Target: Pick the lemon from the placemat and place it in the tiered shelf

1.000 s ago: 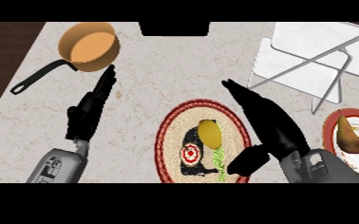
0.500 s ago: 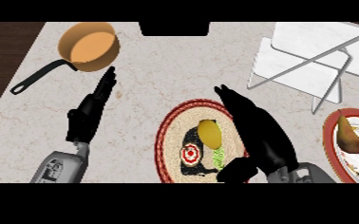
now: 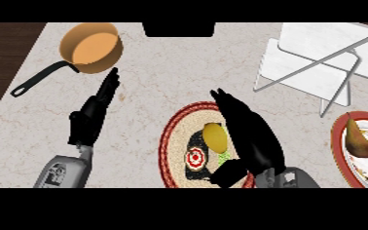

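At the near edge of the table point(image 3: 144, 85), the robot's right hand point(image 3: 253, 137) is hanging over the round placemat point(image 3: 167, 141). Its fingers point(image 3: 230, 106) are lying straight and released along the right flank of the lemon point(image 3: 212, 134), with the thumb point(image 3: 227, 171) sitting low at the mat's near side; nothing is being grasped yet. The lemon is lying a little right of the mat's middle, just beside the palm, and whether the two are touching cannot be told from above. The step in hand appears to be the closing of the grasp. Doing it well is probably calling for the thumb to come round to the fruit's left flank, so that the lemon is sitting between thumb and fingers before any curl begins. A smooth oval fruit is liable to go rolling leftwards if pushed from one side alone. Lifting straight up before travelling should be keeping the mat from dragging. To the left, well apart, the left hand point(image 3: 90, 119) is resting open, fingers pointing away, taking no part. At the right edge a plate point(image 3: 336, 143) is carrying a pear point(image 3: 356, 139), near the route to the far right corner, where the white tiered shelf point(image 3: 309, 53) is standing; carrying the lemon high past that plate looks the safer line. At the far left an orange pan point(image 3: 90, 46) is sitting well apart from it all
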Controlling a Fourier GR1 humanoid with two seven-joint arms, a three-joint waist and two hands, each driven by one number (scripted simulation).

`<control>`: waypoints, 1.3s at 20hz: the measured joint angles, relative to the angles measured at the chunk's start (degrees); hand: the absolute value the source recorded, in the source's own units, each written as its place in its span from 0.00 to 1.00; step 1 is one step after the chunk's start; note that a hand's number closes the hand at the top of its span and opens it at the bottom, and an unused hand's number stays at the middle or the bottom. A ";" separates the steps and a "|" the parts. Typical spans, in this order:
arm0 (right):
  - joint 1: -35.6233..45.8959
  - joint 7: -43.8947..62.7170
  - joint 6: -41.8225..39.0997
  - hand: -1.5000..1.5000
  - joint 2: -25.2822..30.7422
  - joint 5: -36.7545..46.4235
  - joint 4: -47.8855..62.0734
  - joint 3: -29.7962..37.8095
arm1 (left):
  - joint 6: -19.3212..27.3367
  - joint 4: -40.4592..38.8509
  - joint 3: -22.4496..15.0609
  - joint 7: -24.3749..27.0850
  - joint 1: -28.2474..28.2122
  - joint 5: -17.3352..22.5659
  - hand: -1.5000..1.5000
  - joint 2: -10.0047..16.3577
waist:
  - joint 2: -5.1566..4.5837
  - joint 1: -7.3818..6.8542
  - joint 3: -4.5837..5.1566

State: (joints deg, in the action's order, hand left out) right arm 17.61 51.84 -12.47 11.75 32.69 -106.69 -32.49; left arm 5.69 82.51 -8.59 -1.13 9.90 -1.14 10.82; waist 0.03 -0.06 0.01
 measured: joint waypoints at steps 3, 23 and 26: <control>-1.43 -0.22 -0.59 0.00 -1.98 2.66 0.26 0.16 | -0.29 -0.53 0.61 0.35 0.26 -1.14 0.50 -0.87 | 0.00 0.04 0.00; -4.85 -7.83 -4.15 0.00 -8.95 13.82 10.08 3.79 | -3.24 -2.25 4.20 1.28 1.09 -4.73 0.50 -4.37 | -0.02 0.05 0.00; -4.34 -10.53 -4.17 0.00 -8.81 14.38 12.67 5.94 | -4.81 -0.79 5.46 -0.16 1.26 -4.03 0.50 -3.51 | -0.01 0.00 0.00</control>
State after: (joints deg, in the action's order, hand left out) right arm 13.28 41.31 -16.64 2.95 47.08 -94.02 -26.55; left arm 0.88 81.72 -3.13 -1.29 11.15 -5.17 7.31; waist 0.02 -0.06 0.00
